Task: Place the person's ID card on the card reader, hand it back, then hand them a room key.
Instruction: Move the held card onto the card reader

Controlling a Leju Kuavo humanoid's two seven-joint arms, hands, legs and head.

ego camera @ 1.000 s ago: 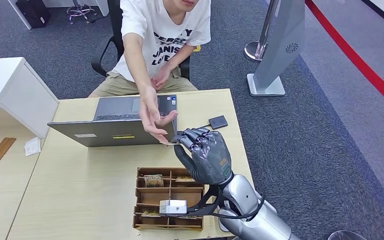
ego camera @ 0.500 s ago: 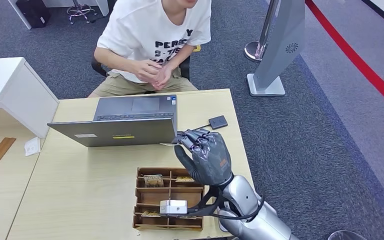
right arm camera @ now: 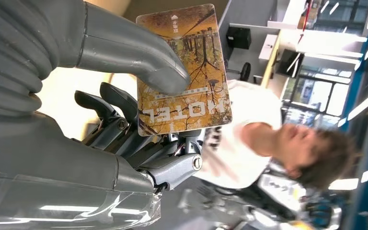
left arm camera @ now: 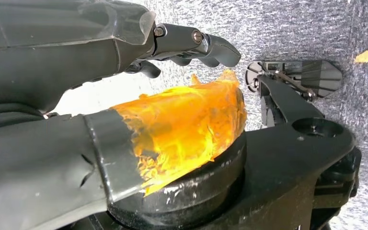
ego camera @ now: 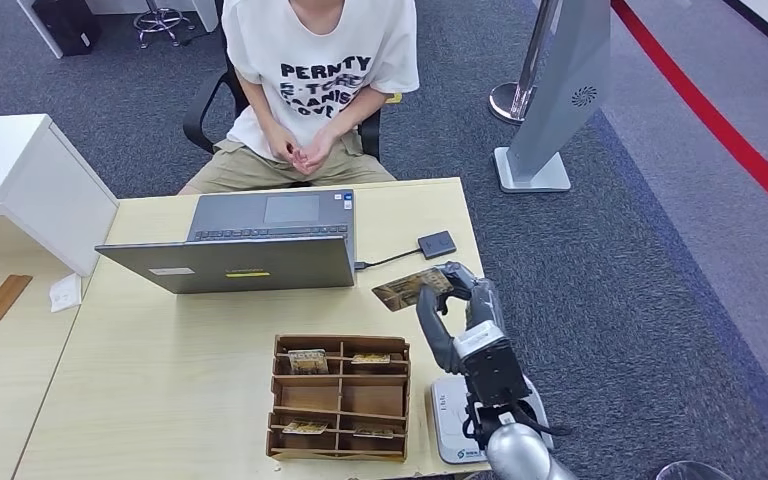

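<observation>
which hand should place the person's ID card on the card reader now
Right. The right hand already pinches the person's ID card between thumb and fingers, raised over the table on the seated person's side. The left hand holds nothing and hangs over grey carpet, away from the table.

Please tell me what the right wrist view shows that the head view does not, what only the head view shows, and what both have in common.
Right wrist view alone: the card's printed face, an autumn-tree picture with the word HOTEL, and the thick grey thumb pressing on it.

Head view alone: the table with the laptop, the wooden compartment tray, the small black box on its cable, and the white card reader.

Both: the right hand holding the card, and the seated person in a white T-shirt.
</observation>
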